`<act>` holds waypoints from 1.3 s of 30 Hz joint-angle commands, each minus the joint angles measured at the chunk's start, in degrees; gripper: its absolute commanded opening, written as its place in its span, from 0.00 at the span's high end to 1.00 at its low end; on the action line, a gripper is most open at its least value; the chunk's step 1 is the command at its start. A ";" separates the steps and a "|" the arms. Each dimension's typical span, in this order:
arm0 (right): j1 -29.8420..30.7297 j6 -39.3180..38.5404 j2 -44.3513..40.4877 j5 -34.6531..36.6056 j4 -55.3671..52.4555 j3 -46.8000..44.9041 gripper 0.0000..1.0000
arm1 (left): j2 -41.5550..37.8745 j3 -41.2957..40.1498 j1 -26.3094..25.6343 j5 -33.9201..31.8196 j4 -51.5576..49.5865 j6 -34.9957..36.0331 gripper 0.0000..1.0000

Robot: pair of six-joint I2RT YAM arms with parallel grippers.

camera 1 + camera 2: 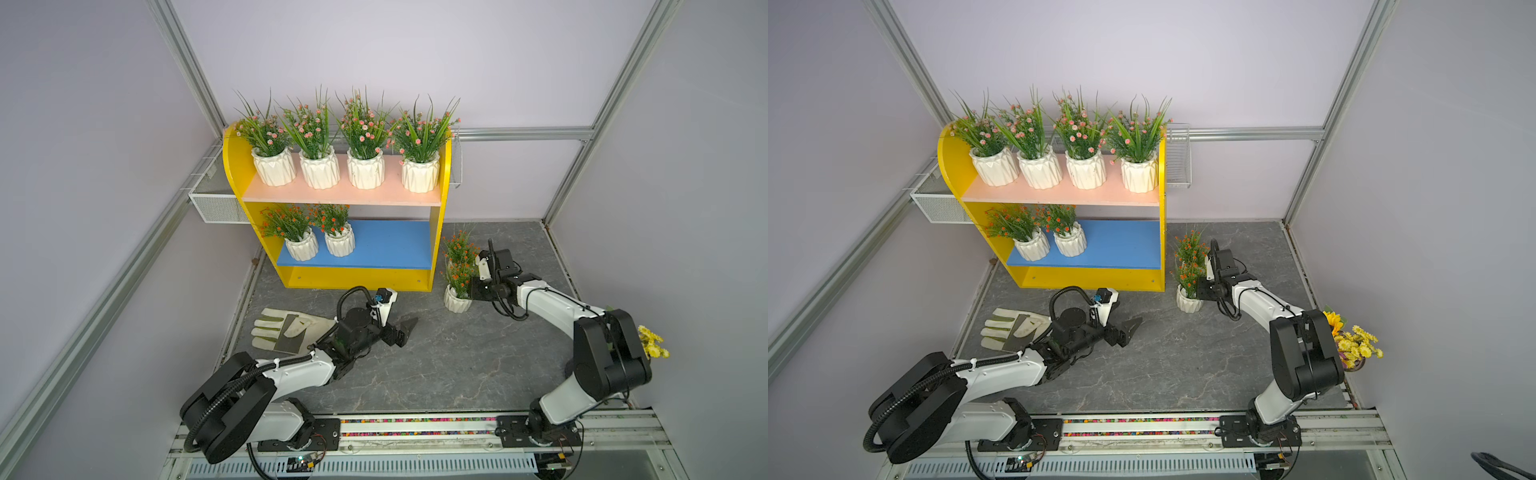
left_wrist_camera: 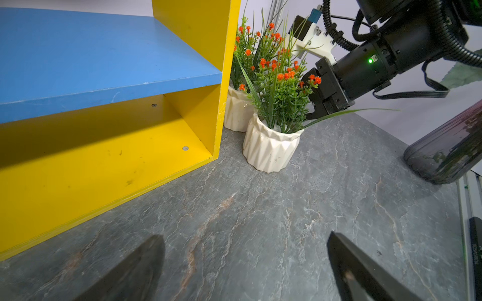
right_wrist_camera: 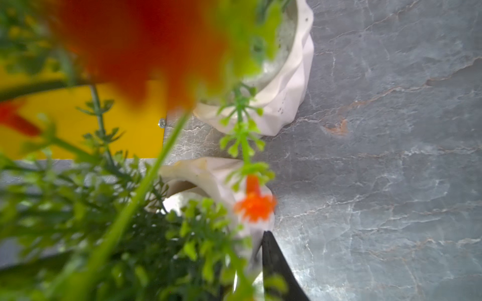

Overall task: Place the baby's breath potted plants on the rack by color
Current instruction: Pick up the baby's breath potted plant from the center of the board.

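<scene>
Risk: right end effector (image 2: pixel 311 114), grip I cannot tell amid sprigs (image 2: pixel 281 104), may snag only foliage and tip near orange pot (image 2: pixel 270 149) into neighbouring pot (image 2: pixel 236 112); left end effector (image 2: pixel 245 239) sits released.

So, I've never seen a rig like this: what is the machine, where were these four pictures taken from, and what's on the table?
Two robot arms stand at a grey table. Two pictures look down from overhead; two come from cameras on the arms' wrists. The rack holds four pink-flowered pots above and two orange-flowered pots below. The front pot and back pot, also orange, stand beside it. A glove and a yellow bouquet are there too. The left tool is open and empty. The right tool reaches into the front pot's plant; a firm grip isn't clear.
</scene>
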 commanded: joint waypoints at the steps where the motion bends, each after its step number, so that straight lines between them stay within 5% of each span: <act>1: 0.38 -1.07 1.59 -0.37 -2.22 0.88 0.77 | -0.53 1.08 -0.45 -0.95 -0.33 0.32 0.00; 15: 1.52 -2.44 -4.92 -4.14 -5.91 0.44 0.89 | 0.33 -0.56 -1.58 -0.67 3.99 1.01 0.00; 28: 12.29 -0.73 -13.89 -1.66 -10.32 0.34 0.89 | 3.36 -2.42 -4.05 0.52 9.13 3.63 0.00; 39: 18.99 0.39 -15.16 0.74 -11.55 2.65 0.88 | 8.71 -2.26 -9.90 -5.30 14.52 7.48 0.00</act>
